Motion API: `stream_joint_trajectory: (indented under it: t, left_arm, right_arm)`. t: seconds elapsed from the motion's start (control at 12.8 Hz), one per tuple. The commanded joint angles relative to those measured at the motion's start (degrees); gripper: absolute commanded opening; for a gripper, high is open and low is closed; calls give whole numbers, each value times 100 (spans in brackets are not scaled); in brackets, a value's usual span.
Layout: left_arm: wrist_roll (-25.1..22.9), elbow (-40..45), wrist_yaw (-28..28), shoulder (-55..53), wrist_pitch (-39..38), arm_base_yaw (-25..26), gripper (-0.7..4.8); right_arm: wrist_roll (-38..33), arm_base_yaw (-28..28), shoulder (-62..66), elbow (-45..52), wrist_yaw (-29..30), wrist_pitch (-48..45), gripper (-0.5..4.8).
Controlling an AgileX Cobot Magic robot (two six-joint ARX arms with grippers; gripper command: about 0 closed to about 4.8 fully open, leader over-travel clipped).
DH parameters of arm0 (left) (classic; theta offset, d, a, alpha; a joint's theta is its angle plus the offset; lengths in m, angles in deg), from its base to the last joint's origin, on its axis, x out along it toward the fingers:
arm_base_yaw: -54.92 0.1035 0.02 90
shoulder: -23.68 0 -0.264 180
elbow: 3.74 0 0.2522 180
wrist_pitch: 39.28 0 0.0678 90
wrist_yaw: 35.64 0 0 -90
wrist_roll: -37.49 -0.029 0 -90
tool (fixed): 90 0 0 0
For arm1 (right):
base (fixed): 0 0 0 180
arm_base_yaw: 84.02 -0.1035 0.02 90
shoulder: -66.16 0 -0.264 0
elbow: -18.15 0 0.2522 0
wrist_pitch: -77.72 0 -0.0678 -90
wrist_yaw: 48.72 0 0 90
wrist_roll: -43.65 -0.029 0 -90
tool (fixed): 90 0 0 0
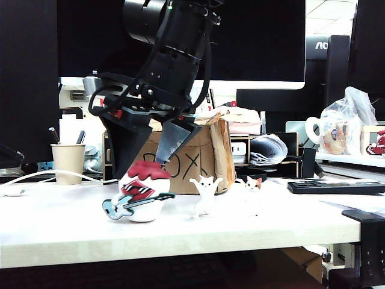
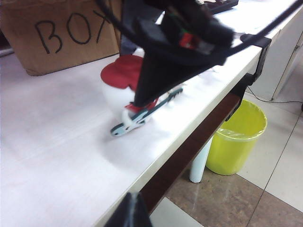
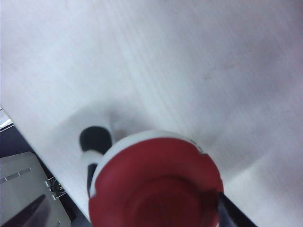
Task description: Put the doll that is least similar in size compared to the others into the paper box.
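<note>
Handwritten "BOX" labels paper box point(image 1: 203, 164) behind doll point(image 1: 142, 194); right gripper point(image 1: 144, 166) fingers apart astride it (left gripper point(image 2: 129, 213) aside, cannot tell).

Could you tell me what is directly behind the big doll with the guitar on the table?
Behind the doll stands the paper box marked BOX. The open right gripper straddles the doll and covers much of the box front. The box's inside cannot be seen.
</note>
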Motion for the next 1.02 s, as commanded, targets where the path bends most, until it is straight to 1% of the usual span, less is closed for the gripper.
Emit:
stream_joint_trajectory:
  t: [0.08, 0.31, 0.55, 0.86, 1.02]
  left_arm:
    - [-20, -11, 17, -4, 72, -2, -5]
    - [-20, -11, 17, -4, 72, -2, -5]
    - [-20, -11, 17, -4, 72, -2, -5]
    - [-20, -11, 17, -4, 72, -2, -5]
    - [-20, -11, 17, -4, 72, -2, -5]
  right_arm:
    - [-68, -33, -81, 20, 109, 146, 479]
    - [-70, -35, -177, 17, 87, 85, 479]
    - [-68, -35, -201, 17, -153, -63, 479]
    - [-72, -42, -201, 20, -181, -297, 479]
    - [-72, -42, -195, 20, -299, -348, 479]
